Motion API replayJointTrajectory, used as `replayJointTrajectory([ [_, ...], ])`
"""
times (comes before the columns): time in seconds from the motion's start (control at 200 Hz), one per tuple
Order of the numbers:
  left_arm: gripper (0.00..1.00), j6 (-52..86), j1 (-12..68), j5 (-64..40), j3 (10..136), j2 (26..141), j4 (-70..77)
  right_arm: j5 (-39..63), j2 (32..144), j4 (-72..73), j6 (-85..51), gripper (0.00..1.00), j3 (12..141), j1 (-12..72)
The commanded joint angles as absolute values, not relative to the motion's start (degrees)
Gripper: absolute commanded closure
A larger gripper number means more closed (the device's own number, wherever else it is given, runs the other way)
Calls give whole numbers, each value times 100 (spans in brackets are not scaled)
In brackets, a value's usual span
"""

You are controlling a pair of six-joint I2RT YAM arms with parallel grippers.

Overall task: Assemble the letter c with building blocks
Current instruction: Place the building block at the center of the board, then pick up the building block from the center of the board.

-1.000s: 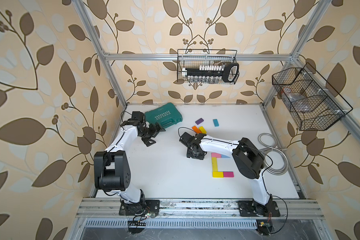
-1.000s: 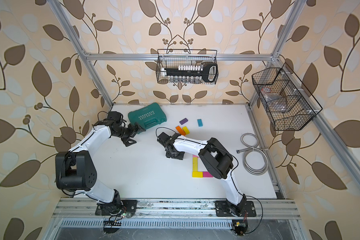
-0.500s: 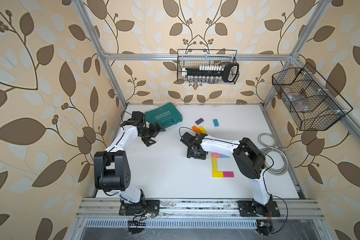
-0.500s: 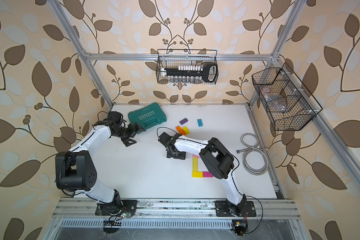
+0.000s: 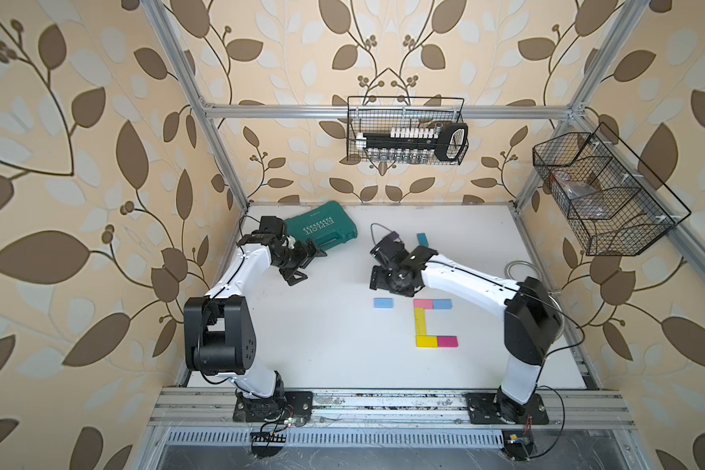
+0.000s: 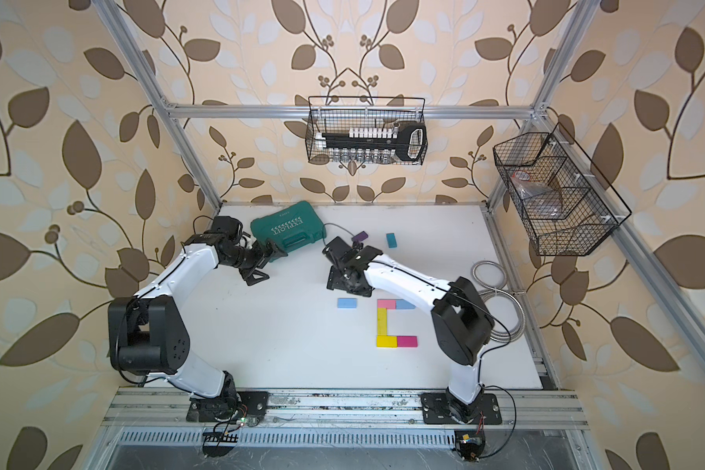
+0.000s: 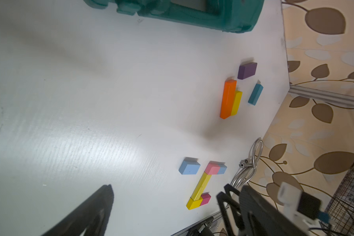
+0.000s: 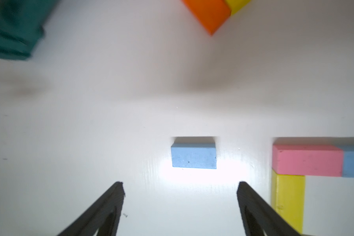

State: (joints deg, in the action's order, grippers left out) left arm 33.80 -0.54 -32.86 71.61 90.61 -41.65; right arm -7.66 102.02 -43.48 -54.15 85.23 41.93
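A partial C lies on the white table [image 5: 322, 346]: a pink block [image 5: 423, 303] and a light blue one [image 5: 442, 304] on top, a long yellow one [image 5: 421, 322] down the side, and yellow [image 5: 426, 342] and magenta [image 5: 447, 341] below. A loose light blue block [image 5: 383, 303] [image 8: 193, 155] lies flat just left of it. My right gripper [image 8: 180, 185] hovers open and empty over the table just short of that block. Orange [image 7: 228, 99] and yellow [image 7: 236, 103] blocks lie together behind it, with purple [image 6: 360, 236] and teal [image 6: 390, 240] blocks beyond. My left gripper [image 5: 308, 266] is open and empty by the case.
A big green plastic case [image 5: 322, 230] lies at the back left of the table. A coiled metal hose [image 6: 489, 276] lies along the right edge. Two wire baskets hang on the back wall [image 5: 406, 130] and the right wall [image 5: 599, 191].
My right gripper has opened wider and drawn up and back, leaving the loose light blue block on the table. The left arm has not moved.
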Motion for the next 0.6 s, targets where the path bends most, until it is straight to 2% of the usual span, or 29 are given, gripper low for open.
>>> replayJointTrajectory([
  [0.0, 1, 2913, 552, -2905, 7782, 9192, -4544, -565, 9669, -4423, -5055, 14, 8370, 3636],
  [0.125, 1, 2986, 1120, -2469, 8309, 9710, -4710, -501, 9111, -4453, -4708, 14, 7916, 3016],
  [0.3, 1, 3178, 1780, -1981, 9163, 10620, -4790, 191, 8458, -3883, -4569, 13, 6711, 1982],
  [0.415, 1, 3293, 2057, -1677, 9794, 11237, -4851, 478, 8499, -3751, -4269, 14, 6532, 1490],
  [0.595, 1, 2972, 2305, -1406, 11024, 12224, -4875, 570, 8876, -3777, -4051, 15, 6785, 1196],
])
